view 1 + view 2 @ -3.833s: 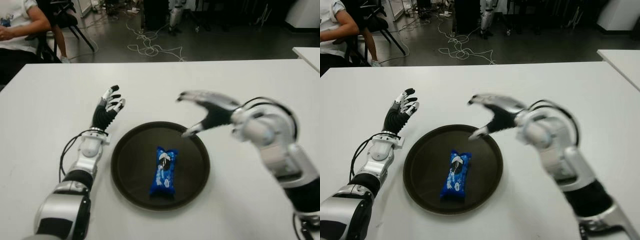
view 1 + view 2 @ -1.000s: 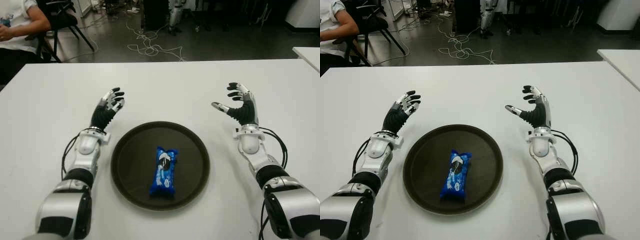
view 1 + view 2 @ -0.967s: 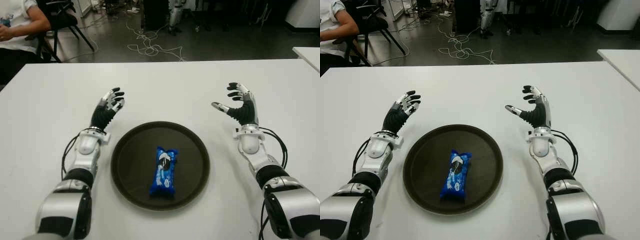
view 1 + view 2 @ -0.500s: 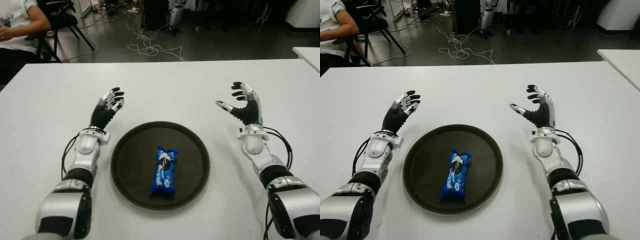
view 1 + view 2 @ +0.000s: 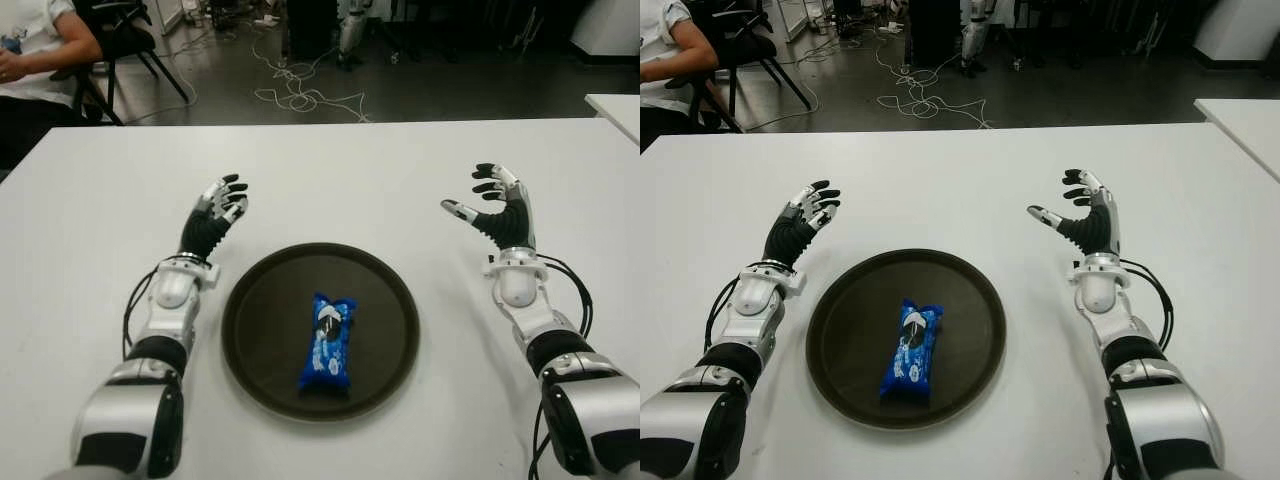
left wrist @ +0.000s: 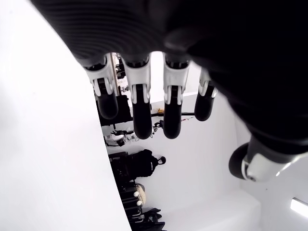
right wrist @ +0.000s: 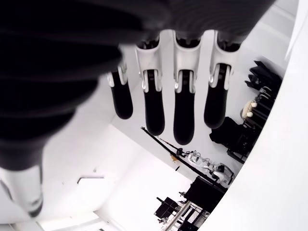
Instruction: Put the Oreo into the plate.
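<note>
A blue Oreo packet lies lengthwise in the middle of a round dark plate on the white table. Left of the plate, my left hand shows with fingers spread and holding nothing. My right hand is to the right of the plate, palm turned inward, fingers open and empty. Each wrist view shows only that hand's own straightened fingers, with nothing between them.
A person sits on a chair beyond the table's far left corner. Cables lie on the floor behind the table. Another white table's corner shows at the far right.
My right hand has drawn back from above the plate's far rim to the table on the right, and drifted slightly further right over the last second. The Oreo and left hand have stayed put.
</note>
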